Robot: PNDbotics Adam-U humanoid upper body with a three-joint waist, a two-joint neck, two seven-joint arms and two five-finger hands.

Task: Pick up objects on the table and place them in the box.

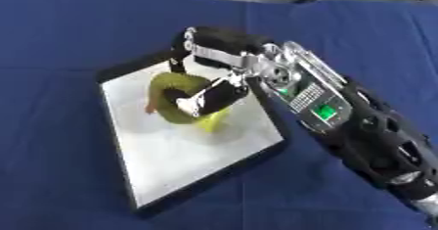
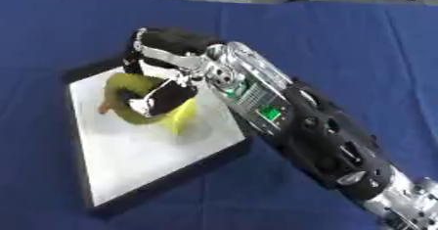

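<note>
Reaching in from the right, the right hand (image 1: 209, 94) has its fingers curled round a yellow-green object (image 1: 175, 97) and holds it over the white floor of the box (image 1: 197, 160), which lies on the blue tabletop (image 1: 60, 43). The object sits directly under and within the hand, toward the box's far end, so the coming move turns on lowering and letting go; its long axis is hard to tell. No left hand shows, and no readable writing or brand appears.
</note>
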